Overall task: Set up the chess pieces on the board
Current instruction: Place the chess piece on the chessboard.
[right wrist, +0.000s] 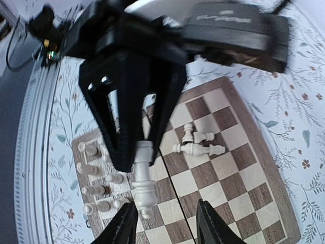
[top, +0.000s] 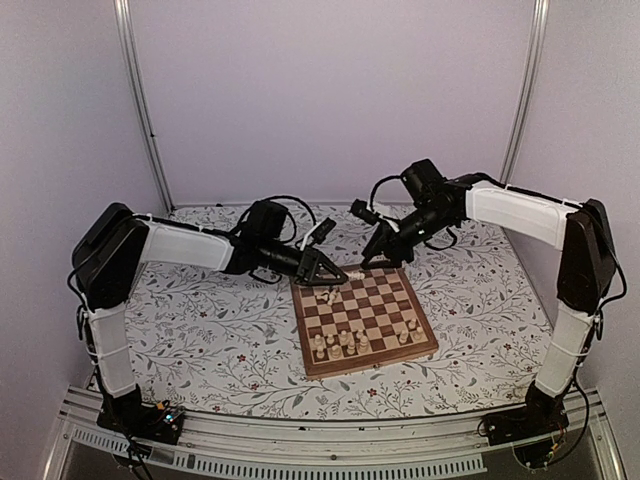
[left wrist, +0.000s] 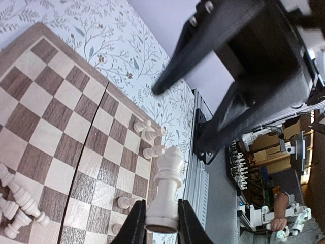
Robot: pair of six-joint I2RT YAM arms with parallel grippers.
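The board [top: 385, 295] lies in the middle of the table. My left gripper [left wrist: 161, 213] is shut on the round base of a tall cream chess piece [left wrist: 167, 178] and holds it in the air above the board's far edge. My right gripper [right wrist: 163, 213] faces it with its jaws open. The crowned head of that piece [right wrist: 144, 190] sits close to its left finger [right wrist: 124, 221] and apart from the other finger. Several upright pieces [top: 340, 342] stand on the board's near rows. Three others [right wrist: 198, 145] lie toppled on squares near the board's far left corner.
The floral tabletop [top: 200, 330] surrounds the board [right wrist: 228, 173]. The two grippers meet over the board's far edge, my left [top: 335, 275] beside my right [top: 372, 262]. More toppled pieces [left wrist: 18, 203] lie on the board [left wrist: 45, 117] in the left wrist view. A metal rail [top: 300, 440] runs along the near edge.
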